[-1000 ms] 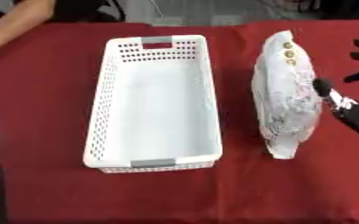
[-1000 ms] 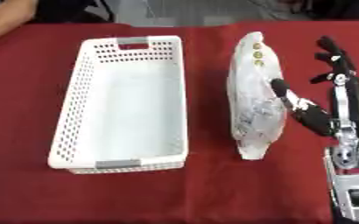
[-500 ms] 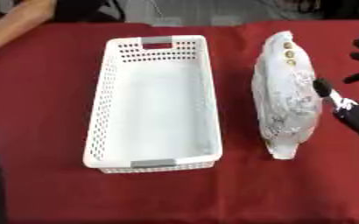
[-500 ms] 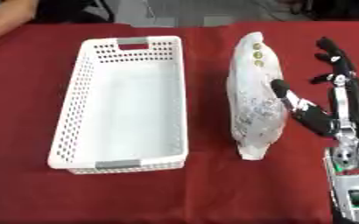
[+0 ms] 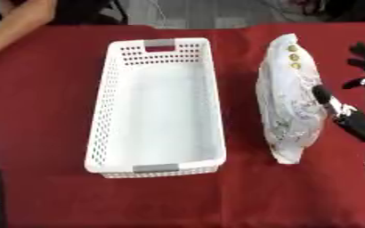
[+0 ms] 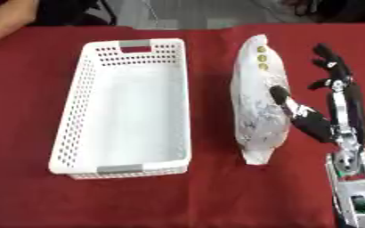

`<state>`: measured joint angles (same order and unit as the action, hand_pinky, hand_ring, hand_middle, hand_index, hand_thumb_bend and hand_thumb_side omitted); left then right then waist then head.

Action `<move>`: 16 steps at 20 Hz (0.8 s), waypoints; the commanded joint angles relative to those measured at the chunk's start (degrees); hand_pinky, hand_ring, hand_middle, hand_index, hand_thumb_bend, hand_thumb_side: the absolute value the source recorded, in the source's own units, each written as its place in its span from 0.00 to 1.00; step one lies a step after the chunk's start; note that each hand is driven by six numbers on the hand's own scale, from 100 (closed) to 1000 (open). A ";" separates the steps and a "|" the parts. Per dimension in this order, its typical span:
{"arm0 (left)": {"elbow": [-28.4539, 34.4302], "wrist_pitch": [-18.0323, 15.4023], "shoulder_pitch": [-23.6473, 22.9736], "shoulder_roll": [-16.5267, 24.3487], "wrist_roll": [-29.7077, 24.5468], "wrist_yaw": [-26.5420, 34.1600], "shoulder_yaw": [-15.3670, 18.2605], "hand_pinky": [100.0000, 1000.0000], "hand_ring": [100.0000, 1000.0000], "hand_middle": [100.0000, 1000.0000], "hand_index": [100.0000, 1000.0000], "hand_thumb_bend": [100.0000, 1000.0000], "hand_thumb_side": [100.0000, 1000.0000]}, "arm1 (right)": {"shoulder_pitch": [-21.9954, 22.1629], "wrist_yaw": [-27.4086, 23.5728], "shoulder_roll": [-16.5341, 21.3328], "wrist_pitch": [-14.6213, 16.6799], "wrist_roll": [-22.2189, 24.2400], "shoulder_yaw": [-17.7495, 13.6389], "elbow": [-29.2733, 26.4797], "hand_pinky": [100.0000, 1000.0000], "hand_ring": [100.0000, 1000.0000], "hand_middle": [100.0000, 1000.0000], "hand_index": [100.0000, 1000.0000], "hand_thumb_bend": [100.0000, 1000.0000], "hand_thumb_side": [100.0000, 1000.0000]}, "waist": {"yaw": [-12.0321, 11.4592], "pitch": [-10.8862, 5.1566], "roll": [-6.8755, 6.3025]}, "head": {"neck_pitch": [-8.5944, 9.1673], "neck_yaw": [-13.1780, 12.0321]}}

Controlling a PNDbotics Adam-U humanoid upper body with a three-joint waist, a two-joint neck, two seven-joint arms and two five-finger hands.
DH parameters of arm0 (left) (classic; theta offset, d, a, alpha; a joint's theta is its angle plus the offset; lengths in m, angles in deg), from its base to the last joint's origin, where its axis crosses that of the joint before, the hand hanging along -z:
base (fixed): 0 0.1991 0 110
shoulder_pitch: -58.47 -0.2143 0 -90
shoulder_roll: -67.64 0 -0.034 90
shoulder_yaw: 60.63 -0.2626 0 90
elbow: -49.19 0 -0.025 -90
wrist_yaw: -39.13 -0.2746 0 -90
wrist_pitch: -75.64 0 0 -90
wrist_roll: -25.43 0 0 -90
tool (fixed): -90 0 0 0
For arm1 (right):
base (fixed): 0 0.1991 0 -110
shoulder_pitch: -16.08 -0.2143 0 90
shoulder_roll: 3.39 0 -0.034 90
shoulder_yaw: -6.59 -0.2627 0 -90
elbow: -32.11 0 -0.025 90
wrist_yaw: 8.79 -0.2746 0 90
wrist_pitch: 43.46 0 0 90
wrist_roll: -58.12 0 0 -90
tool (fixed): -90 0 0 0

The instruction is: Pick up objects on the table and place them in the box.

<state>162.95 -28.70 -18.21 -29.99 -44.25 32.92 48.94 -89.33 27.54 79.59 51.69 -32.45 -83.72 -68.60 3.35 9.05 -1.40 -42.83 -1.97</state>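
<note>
While the white basket (image 5: 158,107) sits empty | white bag (image 6: 257,100) lies just right of it on the red counter (image 5: 45,111) | right hand (image 6: 334,104) fingers spread, thumb above bag | nothing placed yet

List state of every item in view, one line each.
White perforated plastic basket: upright on the red tablecloth, nothing inside.
White printed plastic bag: lying lengthwise right of the basket, outside it.
Right hand: open, thumb above the bag's right side, fingers extended beyond it.
Left hand: only a dark sliver of arm at the lower left edge.
</note>
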 commanded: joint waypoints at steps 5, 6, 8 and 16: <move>0.84 -0.05 0.20 0.68 -0.30 0.04 -0.18 0.56 0.56 0.70 0.78 0.00 1.00 | -2.15 -0.33 1.20 0.98 2.42 1.96 1.19 0.53 0.84 0.89 1.00 0.70 0.74 | -0.39 -0.62 0.06 | 0.72 0.93; 0.84 -0.05 0.20 0.68 -0.32 0.05 -0.19 0.56 0.56 0.70 0.78 0.00 1.00 | -2.38 -0.36 1.34 1.07 2.72 2.18 1.60 0.53 0.84 0.89 1.00 0.70 0.74 | -0.43 -0.62 0.06 | 0.74 0.97; 0.84 -0.05 0.20 0.68 -0.36 0.07 -0.21 0.56 0.56 0.70 0.78 0.00 1.00 | -2.84 -0.39 1.55 1.26 3.23 2.52 2.45 0.53 0.84 0.89 1.00 0.70 0.74 | -0.48 -0.63 0.07 | 0.78 1.04; 0.84 -0.03 0.16 0.65 -0.52 0.09 -0.28 0.56 0.56 0.70 0.78 0.00 1.00 | -4.60 0.14 1.90 2.01 4.52 3.46 5.03 0.54 0.84 0.90 1.00 0.70 0.73 | -0.72 -0.60 0.14 | 0.74 1.19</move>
<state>162.95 -28.58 -18.21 -30.03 -44.61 32.92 48.90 -93.01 27.50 80.56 53.56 -28.22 -80.46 -63.26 2.72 9.06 -1.33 -42.82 -1.47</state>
